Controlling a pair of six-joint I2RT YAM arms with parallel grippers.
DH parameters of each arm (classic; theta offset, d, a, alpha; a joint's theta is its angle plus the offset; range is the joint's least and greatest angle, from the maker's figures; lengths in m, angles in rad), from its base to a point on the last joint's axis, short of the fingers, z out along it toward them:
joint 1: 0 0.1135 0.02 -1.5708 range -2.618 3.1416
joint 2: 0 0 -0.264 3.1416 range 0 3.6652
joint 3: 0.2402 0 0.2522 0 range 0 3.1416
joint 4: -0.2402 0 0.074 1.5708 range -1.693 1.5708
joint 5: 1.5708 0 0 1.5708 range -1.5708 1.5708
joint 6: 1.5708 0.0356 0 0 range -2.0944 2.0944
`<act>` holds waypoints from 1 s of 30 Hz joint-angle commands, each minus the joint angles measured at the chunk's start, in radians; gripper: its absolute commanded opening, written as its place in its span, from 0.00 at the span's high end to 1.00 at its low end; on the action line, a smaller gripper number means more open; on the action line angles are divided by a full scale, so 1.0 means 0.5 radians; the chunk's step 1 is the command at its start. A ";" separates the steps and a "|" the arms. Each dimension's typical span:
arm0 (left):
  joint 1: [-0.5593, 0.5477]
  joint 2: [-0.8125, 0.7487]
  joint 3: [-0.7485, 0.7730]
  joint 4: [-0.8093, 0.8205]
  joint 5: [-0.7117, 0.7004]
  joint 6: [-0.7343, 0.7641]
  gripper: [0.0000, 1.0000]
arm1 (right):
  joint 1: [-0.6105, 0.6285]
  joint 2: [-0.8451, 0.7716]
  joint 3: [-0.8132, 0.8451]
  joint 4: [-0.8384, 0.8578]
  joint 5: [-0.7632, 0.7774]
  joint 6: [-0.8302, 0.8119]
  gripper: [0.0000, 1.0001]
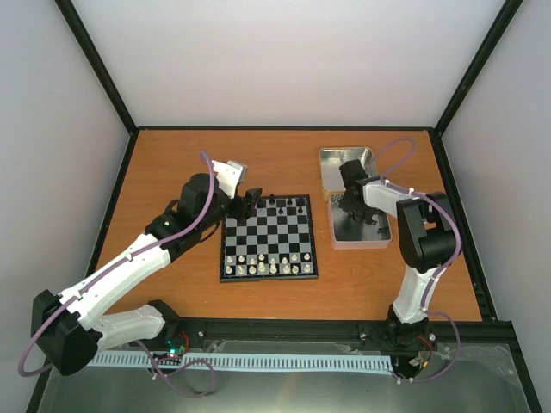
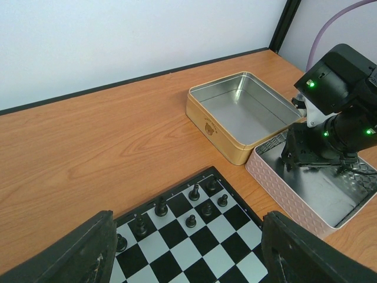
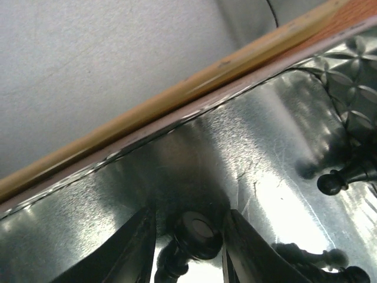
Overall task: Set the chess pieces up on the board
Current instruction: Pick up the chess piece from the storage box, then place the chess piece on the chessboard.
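Poised above the far rows of the board (image 1: pixel 269 242), near several standing chess pieces (image 2: pixel 161 206): left gripper (image 2: pixel 188 256), jaws wide and empty. Down in the pink tin (image 2: pixel 283 188): right gripper (image 3: pixel 191 237), fingers (image 3: pixel 132 250) flanking one black piece (image 3: pixel 199 230), actual grip impossible to tell.

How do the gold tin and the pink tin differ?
Walls: the gold tin has yellow-gold ones, the pink tin pale pink ones.
Contents: the gold tin looks empty; the pink tin holds black pieces and the right gripper.
Place: the gold tin sits farther back, the pink tin nearer.
Both are open, rectangular and silvery inside.
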State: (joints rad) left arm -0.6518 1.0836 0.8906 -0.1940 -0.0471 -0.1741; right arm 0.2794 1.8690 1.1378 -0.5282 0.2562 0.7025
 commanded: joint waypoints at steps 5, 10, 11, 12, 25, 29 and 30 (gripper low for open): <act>-0.003 -0.010 0.005 0.069 0.017 -0.023 0.32 | 0.035 0.082 -0.049 -0.081 0.009 0.053 0.83; -0.003 -0.006 0.008 0.081 0.031 -0.018 0.28 | 0.034 -0.098 -0.142 0.110 -0.043 0.017 0.84; -0.003 -0.011 0.002 0.096 0.033 -0.022 0.26 | 0.033 -0.178 -0.166 0.158 -0.073 0.013 0.84; -0.003 -0.018 -0.012 0.115 0.043 -0.019 0.24 | 0.035 -0.248 -0.189 0.190 -0.107 0.011 0.84; -0.123 0.169 -0.060 0.527 0.751 -0.166 0.16 | 0.036 -1.130 -0.557 0.478 -0.890 0.297 0.82; -0.286 0.385 -0.051 0.734 0.699 -0.312 0.22 | 0.036 -1.429 -0.811 0.678 -1.202 0.567 0.82; -0.316 0.434 -0.051 0.802 0.696 -0.347 0.24 | 0.036 -1.504 -0.861 0.706 -1.257 0.649 0.81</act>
State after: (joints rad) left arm -0.7506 1.2209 0.8589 0.0559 0.2592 -0.2657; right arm 0.2916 1.2327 0.7929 -0.2752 -0.1810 0.8604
